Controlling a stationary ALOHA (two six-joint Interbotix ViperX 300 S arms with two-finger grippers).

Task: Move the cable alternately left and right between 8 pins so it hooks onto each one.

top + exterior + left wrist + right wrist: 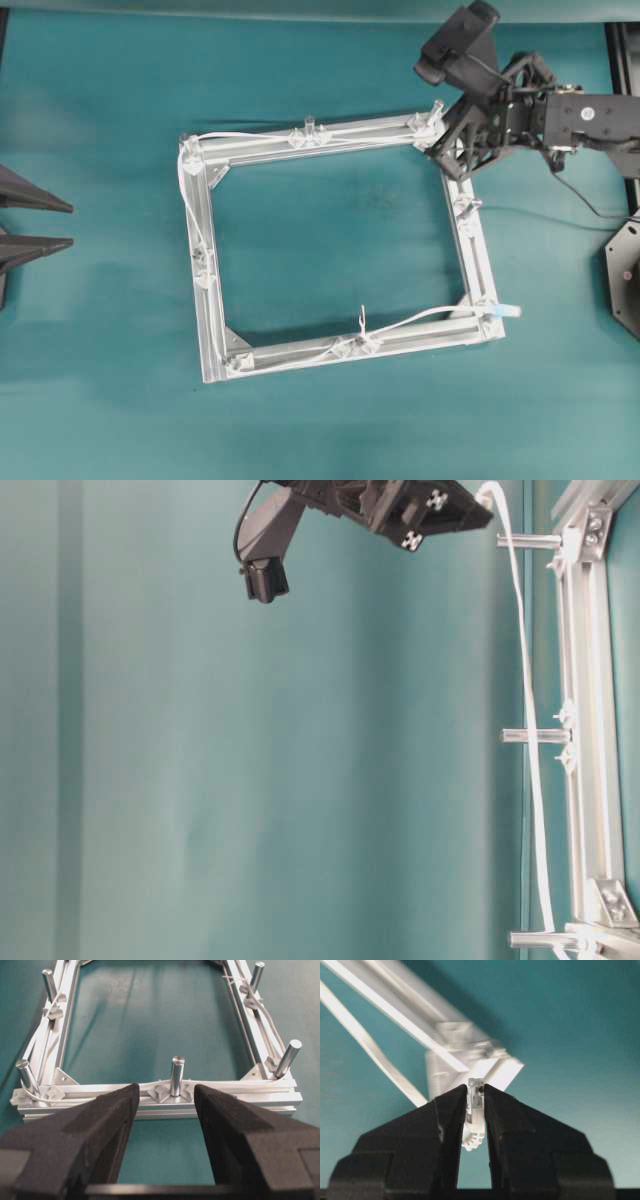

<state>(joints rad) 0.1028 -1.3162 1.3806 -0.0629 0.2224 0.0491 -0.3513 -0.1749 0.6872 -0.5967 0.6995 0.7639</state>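
Note:
The square aluminium frame (470, 250) lies mid-table with upright pins such as one on its top bar (310, 124) and one on its left bar (203, 254). The white cable (250, 134) runs from a pale plug (506, 312) at the lower right corner along the bottom bar, up the left bar and across the top bar. My right gripper (438, 135) hovers at the top right corner pin (437, 108), shut on the cable's clear end plug (476, 1105). My left gripper (70, 225) stays open and empty left of the frame, facing the middle pin (176, 1075).
The teal mat (320, 240) fills the inside of the frame and surrounds it. The right arm's black body (590, 120) and its base (625, 270) occupy the right edge. In the table-level view the cable (527, 680) hangs past three pins, including the middle one (535, 736).

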